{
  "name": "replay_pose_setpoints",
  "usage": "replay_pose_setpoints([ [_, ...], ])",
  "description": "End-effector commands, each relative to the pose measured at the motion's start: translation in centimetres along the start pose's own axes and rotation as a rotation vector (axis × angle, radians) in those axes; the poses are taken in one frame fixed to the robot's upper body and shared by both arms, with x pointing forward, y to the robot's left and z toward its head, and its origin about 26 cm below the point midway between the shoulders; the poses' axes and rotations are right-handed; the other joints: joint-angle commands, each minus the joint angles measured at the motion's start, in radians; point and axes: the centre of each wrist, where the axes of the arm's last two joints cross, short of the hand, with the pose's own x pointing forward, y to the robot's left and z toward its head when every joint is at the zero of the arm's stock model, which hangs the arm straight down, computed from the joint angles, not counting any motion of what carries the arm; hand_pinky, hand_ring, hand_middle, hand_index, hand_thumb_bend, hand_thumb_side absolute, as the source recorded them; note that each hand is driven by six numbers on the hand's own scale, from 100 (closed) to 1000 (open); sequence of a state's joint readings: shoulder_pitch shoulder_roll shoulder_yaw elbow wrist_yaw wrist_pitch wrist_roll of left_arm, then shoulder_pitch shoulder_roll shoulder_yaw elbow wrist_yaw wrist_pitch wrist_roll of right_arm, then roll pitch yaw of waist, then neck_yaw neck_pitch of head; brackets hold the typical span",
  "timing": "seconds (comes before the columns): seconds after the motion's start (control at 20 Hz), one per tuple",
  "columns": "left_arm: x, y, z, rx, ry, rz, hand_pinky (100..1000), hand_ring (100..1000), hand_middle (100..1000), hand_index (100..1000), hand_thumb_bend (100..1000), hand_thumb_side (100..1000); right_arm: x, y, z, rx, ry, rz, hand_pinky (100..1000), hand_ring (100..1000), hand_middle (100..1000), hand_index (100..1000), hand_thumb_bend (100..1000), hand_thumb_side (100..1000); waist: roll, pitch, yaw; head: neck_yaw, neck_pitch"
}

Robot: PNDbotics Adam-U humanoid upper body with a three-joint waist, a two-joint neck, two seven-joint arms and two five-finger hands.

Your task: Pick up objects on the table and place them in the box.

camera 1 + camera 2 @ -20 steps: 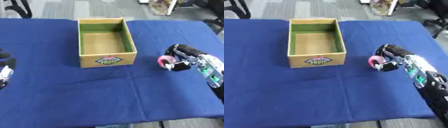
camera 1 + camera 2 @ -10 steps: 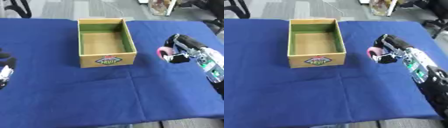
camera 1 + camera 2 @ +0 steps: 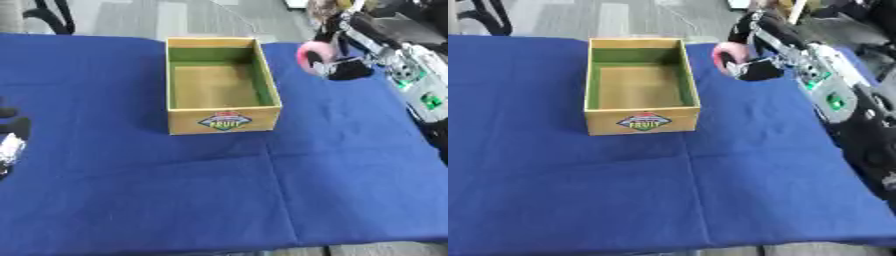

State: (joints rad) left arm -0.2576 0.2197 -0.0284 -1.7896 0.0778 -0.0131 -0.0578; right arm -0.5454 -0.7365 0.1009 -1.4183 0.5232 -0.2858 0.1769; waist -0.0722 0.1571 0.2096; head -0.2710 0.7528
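Observation:
A yellow cardboard box (image 3: 225,122) with a green inside and a fruit label stands open in the middle of the blue table; nothing shows inside it. My right hand (image 3: 343,65) is raised above the table just right of the box's far right corner, fingers curled round a small pink round object (image 3: 312,56). My left hand (image 3: 10,141) shows at the left edge, held up above the table; I cannot make out its fingers.
The blue cloth (image 3: 227,190) covers the whole table. A grey floor, dark chair legs (image 3: 48,11) and other gear lie beyond the far edge. My right forearm (image 3: 833,95), with green lights, stretches along the right side.
My right hand has lifted the pink object off the cloth and carried it up and left, from beside the box's front corner toward its far right corner. The left hand stayed put.

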Motion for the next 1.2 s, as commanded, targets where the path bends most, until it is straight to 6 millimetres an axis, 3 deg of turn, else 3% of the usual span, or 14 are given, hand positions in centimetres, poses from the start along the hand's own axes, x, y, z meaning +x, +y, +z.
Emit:
replay_pose_setpoints([
  [0.05, 1.1, 0.0, -0.6, -0.026, -0.043, -0.008, 640, 715, 538, 707, 394, 132, -0.5, -1.5, -0.8, 0.000, -0.003, 0.037, 258, 530, 424, 564, 100, 243, 0.001, -0.009, 0.010, -0.012, -0.016],
  [0.4, 1.6, -0.4, -1.1, -0.057, -0.064, -0.003, 640, 715, 537, 708, 395, 127, -0.9, -0.6, -3.5, 0.009, -0.016, 0.064, 270, 538, 431, 572, 100, 249, -0.003, 0.001, 0.050, -0.035, -0.027],
  [0.75, 2.1, -0.9, -1.6, -0.083, -0.089, 0.005, 640, 715, 538, 708, 397, 124, -0.7, 1.7, -5.8, 0.042, -0.025, 0.071, 316, 565, 454, 599, 100, 275, -0.003, 0.012, 0.090, -0.055, -0.037],
  [0.95, 2.4, -1.0, -1.7, -0.091, -0.099, 0.010, 641, 715, 538, 708, 398, 122, -0.6, 3.2, -6.5, 0.052, -0.015, 0.084, 365, 592, 485, 632, 100, 328, -0.001, 0.015, 0.104, -0.061, -0.040],
  [1.1, 2.5, -1.1, -1.8, -0.095, -0.103, 0.012, 641, 715, 537, 708, 401, 123, -0.4, 4.3, -6.9, 0.056, -0.010, 0.099, 491, 681, 554, 667, 100, 381, 0.000, 0.017, 0.110, -0.061, -0.041],
  [1.15, 2.5, -1.1, -1.8, -0.095, -0.105, 0.013, 641, 715, 537, 708, 406, 122, -0.4, 4.7, -7.1, 0.062, -0.009, 0.107, 509, 699, 565, 680, 166, 369, 0.000, 0.018, 0.111, -0.061, -0.042],
  [1.2, 2.5, -1.1, -1.8, -0.096, -0.106, 0.014, 641, 715, 537, 709, 400, 122, -0.3, 5.1, -7.2, 0.069, -0.010, 0.114, 523, 715, 579, 700, 179, 423, 0.001, 0.018, 0.113, -0.061, -0.042],
])
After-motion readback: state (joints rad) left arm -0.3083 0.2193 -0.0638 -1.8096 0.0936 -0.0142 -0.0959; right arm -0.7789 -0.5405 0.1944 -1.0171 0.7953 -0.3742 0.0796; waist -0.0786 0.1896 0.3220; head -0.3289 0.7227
